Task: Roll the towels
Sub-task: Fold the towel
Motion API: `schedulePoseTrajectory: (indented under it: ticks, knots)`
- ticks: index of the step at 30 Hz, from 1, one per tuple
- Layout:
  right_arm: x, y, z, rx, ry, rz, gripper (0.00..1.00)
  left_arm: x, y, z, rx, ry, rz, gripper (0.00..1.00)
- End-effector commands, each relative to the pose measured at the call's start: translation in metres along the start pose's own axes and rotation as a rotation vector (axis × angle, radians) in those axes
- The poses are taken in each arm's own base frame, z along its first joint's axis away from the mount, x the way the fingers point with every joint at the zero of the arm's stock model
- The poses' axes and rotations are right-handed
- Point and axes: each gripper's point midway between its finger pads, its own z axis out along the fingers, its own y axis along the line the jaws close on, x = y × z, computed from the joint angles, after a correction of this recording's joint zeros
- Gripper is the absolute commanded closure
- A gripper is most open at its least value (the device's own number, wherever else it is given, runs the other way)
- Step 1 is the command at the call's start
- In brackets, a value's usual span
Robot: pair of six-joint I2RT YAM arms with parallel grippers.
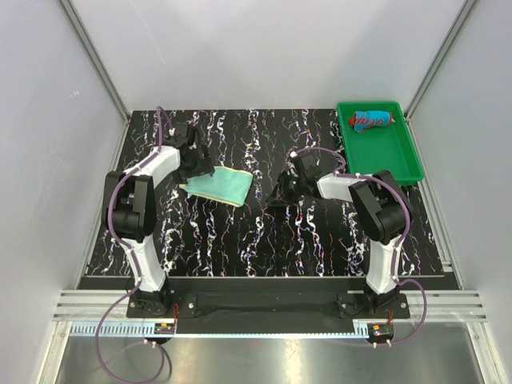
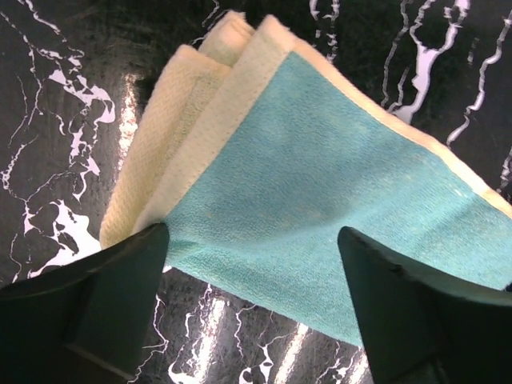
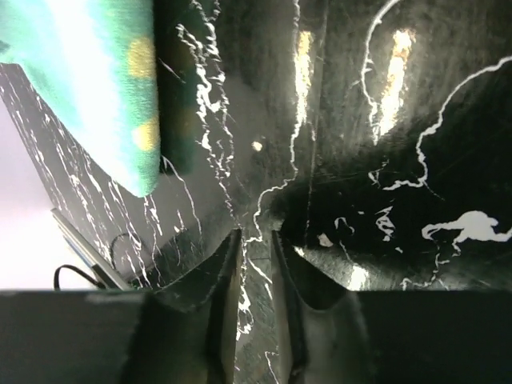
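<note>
One towel done: blue towel (image 1: pixel 373 120) lay rolled in the tray (image 1: pixel 400 164), upper right. Yellow towel (image 1: pixel 220 186) lay flat, centre-left, unrolled; left gripper (image 2: pixel 252 240) spread wide over it, right gripper (image 3: pixel 254 240) barely parted, empty.

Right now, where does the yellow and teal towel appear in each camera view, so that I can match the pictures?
Top external: the towel lies unrolled, left of centre.
Left wrist: it fills the middle of the picture, teal face up with yellow edges.
Right wrist: only a teal part with yellow spots shows, at the upper left.
Shared landmark: the black marbled table under it, seen in all three views.
</note>
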Motion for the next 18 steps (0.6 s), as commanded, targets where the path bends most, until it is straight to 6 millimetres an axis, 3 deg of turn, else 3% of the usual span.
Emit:
schedulePoseTrajectory:
  ticks: [1,5,9,13,14,15,16,18]
  knots:
    - [-0.011,0.024,-0.014,-0.066,-0.028,-0.049,0.58,-0.027,-0.016,-0.040,0.071,-0.106,-0.005,0.01]
    - [-0.009,0.046,-0.012,-0.178,-0.010,-0.030,0.40,-0.034,-0.018,-0.075,0.089,-0.136,0.011,0.01]
    - [-0.007,0.064,-0.006,-0.235,-0.002,-0.017,0.37,-0.037,-0.012,-0.119,0.092,-0.178,0.077,0.01]
    - [0.001,0.072,0.015,-0.239,0.037,-0.007,0.37,-0.026,0.007,-0.140,0.036,-0.194,0.149,0.01]
    - [0.001,0.079,0.020,-0.245,0.035,-0.016,0.37,-0.017,0.016,-0.136,0.008,-0.185,0.157,0.01]
    - [0.003,0.081,0.024,-0.242,0.038,-0.013,0.37,-0.017,0.021,-0.145,0.000,-0.212,0.171,0.01]
    - [0.005,0.079,0.032,-0.231,0.045,-0.005,0.37,-0.005,0.028,-0.138,-0.019,-0.193,0.177,0.01]
    - [0.007,0.086,0.041,-0.230,0.047,-0.005,0.37,-0.005,0.035,-0.143,-0.033,-0.244,0.175,0.01]
